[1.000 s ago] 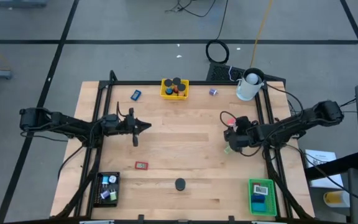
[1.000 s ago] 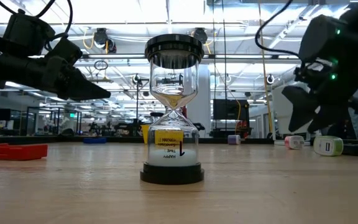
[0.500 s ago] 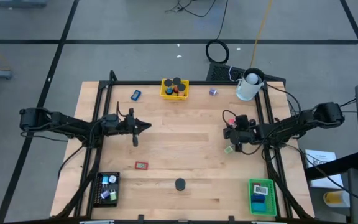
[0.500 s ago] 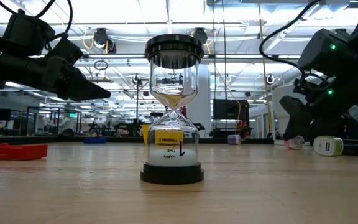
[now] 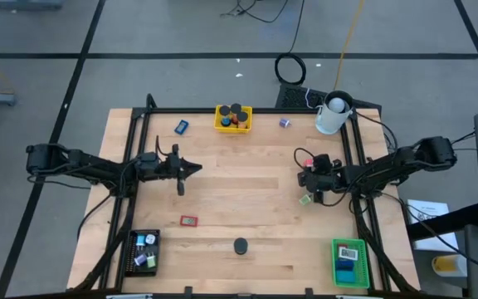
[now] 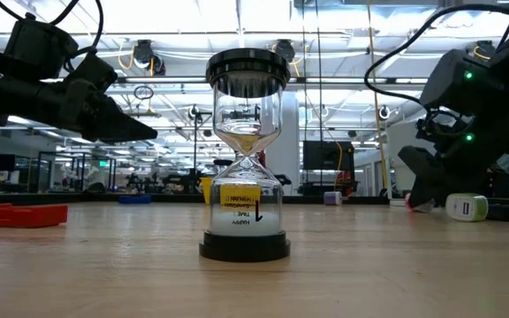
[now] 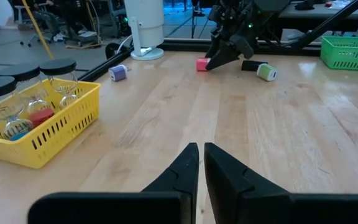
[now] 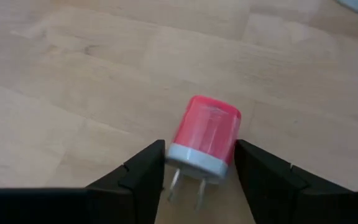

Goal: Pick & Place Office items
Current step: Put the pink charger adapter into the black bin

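A small red plug with a white end (image 8: 205, 134) lies on the wooden table at the right, also visible in the left wrist view (image 7: 202, 64). My right gripper (image 8: 201, 163) is low over it, tilted down, open, with one finger on each side of the plug's white end. In the high view this gripper (image 5: 307, 173) stands at the table's right. A green-and-white plug (image 5: 305, 199) lies just nearer. My left gripper (image 5: 196, 169) hovers shut at the table's left, holding nothing. My right gripper straddles the red plug's white pronged end (image 8: 194, 163), slanting down from the table's right. The finger pads (image 8: 156, 163) stand right beside its two sides; I cannot tell whether they touch. The plug lies flat on the table.
A yellow tray (image 5: 220, 124) with items stands at the far edge, a black tray (image 5: 133, 253) near left, a green tray (image 5: 336, 264) near right, and a white cup (image 5: 332, 115) far right. An hourglass (image 6: 246, 177) stands near centre. Red (image 5: 188, 221), blue (image 5: 181, 126) and purple (image 5: 285, 123) items lie loose.
My right gripper has come down toward the table and shifted a little toward the far edge, ending low over the red plug. The plug has stayed where it was.
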Motion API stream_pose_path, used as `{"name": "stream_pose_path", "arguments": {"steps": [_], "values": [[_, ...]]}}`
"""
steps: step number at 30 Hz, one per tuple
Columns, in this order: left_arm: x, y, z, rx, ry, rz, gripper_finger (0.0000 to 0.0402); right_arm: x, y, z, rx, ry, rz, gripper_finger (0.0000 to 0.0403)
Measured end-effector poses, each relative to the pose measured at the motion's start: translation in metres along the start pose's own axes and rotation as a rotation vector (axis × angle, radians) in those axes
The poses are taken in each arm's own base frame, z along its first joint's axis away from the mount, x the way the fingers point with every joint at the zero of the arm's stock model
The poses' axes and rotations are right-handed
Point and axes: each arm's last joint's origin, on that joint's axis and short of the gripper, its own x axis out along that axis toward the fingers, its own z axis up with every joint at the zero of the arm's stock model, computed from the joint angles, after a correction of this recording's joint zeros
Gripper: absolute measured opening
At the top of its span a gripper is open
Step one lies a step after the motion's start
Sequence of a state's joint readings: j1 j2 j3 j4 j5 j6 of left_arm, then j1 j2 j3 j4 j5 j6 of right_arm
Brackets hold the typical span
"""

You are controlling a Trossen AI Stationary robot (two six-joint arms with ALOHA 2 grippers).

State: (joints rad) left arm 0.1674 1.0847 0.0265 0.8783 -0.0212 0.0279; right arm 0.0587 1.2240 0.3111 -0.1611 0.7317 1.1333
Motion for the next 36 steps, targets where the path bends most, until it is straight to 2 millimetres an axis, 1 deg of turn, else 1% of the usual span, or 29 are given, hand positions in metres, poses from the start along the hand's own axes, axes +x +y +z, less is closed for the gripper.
{"name": "stream_pose_path", "arguments": {"steps": [3,8,12,16,18,22,26,30,33,36], "values": [[0.0,0.0,0.0,-0.005,0.0,0.0,0.0035,0.002,0.0,0.0,-0.021,-0.018,-0.015,0.0169],[0.0,0.0,0.0,-0.007,0.0,0.0,0.0035,0.002,0.004,0.002,-0.043,-0.038,0.013,0.0138],[0.0,0.0,0.0,-0.029,0.002,-0.001,0.0035,0.001,0.006,0.003,-0.071,-0.045,0.034,0.014],[0.0,0.0,-0.004,-0.152,0.038,0.001,0.0035,-0.001,0.01,0.002,-0.165,-0.025,0.063,0.015],[0.0,-0.001,-0.006,-0.218,0.068,-0.011,0.0035,-0.003,0.014,0.004,-0.219,-0.025,0.081,0.0148],[0.0,-0.003,-0.009,-0.242,0.097,-0.07,0.0035,-0.008,0.026,0.012,-0.315,-0.041,0.123,0.014],[0.004,-0.004,0.0,-0.246,0.037,-0.129,0.0035,-0.015,0.043,0.026,-0.387,-0.081,0.163,0.0143],[0.013,-0.006,0.014,-0.358,0.014,-0.201,0.0035,-0.023,0.06,0.04,-0.447,-0.16,0.235,0.0143],[0.023,-0.007,0.02,-0.392,0.024,-0.201,0.0039,-0.025,0.072,0.045,-0.491,-0.228,0.323,0.0142],[0.041,-0.007,0.031,-0.411,0.022,-0.203,0.0055,-0.023,0.08,0.045,-0.545,-0.27,0.362,0.0144]]}}
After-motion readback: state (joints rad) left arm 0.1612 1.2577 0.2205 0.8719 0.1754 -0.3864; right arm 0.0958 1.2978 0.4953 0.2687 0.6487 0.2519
